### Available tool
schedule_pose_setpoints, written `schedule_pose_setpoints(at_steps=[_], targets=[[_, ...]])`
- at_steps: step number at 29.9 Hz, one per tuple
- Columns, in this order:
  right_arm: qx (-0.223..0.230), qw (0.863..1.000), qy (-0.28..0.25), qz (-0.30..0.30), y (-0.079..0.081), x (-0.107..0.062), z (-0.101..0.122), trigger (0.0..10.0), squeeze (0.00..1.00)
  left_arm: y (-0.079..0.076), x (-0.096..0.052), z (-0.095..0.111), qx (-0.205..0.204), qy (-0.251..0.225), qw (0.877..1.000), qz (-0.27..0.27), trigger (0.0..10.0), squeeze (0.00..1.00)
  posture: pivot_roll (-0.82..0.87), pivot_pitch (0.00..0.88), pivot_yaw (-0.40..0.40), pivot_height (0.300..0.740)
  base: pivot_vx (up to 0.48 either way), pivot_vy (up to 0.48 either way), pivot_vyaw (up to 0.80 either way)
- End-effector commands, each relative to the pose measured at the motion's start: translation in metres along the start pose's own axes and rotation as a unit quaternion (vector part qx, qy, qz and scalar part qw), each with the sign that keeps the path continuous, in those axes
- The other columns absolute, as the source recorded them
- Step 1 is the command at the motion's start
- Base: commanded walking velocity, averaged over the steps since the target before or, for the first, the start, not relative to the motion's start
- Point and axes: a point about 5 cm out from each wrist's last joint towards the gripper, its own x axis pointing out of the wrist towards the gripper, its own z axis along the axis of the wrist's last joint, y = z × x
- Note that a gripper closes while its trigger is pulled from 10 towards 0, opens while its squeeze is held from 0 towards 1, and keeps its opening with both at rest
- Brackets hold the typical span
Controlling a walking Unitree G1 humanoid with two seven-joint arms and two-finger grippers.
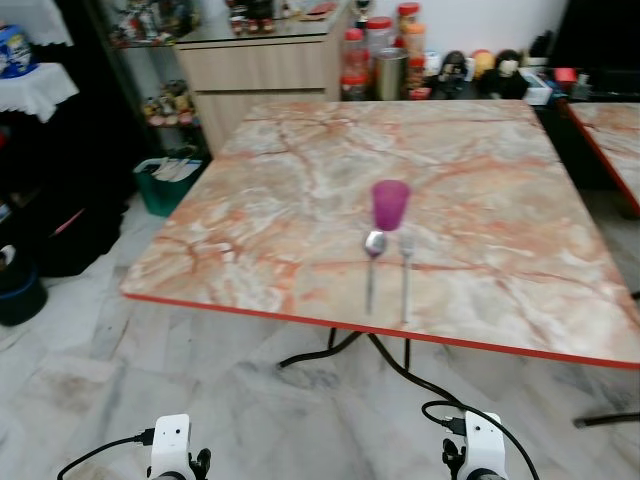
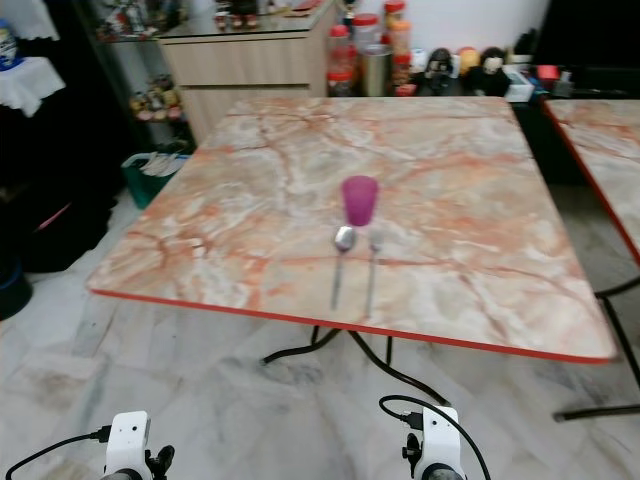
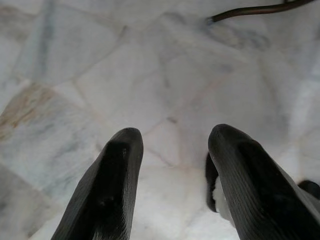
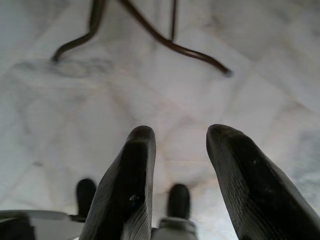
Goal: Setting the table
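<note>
Before us stands the marble table [image 1: 300,180]. Near its middle sits the purple cup [image 1: 390,204], with the spoon [image 1: 372,262] and fork [image 1: 406,270] side by side just in front of it. Our left gripper [image 3: 172,150] and right gripper [image 4: 180,145] hang well below the table over the floor, fingers apart, holding nothing.

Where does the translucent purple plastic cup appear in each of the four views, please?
Left eye view: purple plastic cup stands mid-table, just beyond the metal spoon and metal fork.
Right eye view: same cup, slightly right of centre.
Left wrist view: not in it; marble floor.
Right wrist view: not in it; floor and table legs.
Shared landmark: the marble table's red edge.
</note>
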Motion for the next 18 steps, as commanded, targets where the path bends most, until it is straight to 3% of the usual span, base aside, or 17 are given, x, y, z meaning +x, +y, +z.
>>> schedule_pose_setpoints(at_steps=[1, 12, 18], targets=[[0.007, 1.0, -0.003, 0.004, 0.0055, 0.0007, 0.0019, 10.0, 0.0, 0.008, -0.0006, 0.0005, -0.001, 0.003, 1.0, 0.009, 10.0, 0.0, 0.08, 0.0, 0.114, 0.74, 0.0, 0.379, 0.0], [0.013, 1.0, -0.003, 0.0, 0.0043, 0.0002, 0.0002, 10.0, 0.0, 0.0076, 0.0001, 0.0031, 0.002, 0.001, 1.0, 0.008, 10.0, 0.0, 0.08, 0.0, 0.125, 0.74, 0.0, 0.416, 0.0], [0.016, 1.0, -0.004, 0.0, 0.0061, 0.0004, 0.0007, 10.0, 0.0, 0.0092, 0.0002, 0.0053, 0.004, -0.005, 1.0, 0.011, 10.0, 0.0, 0.08, 0.0, 0.129, 0.74, 0.0, 0.0, 0.0]])
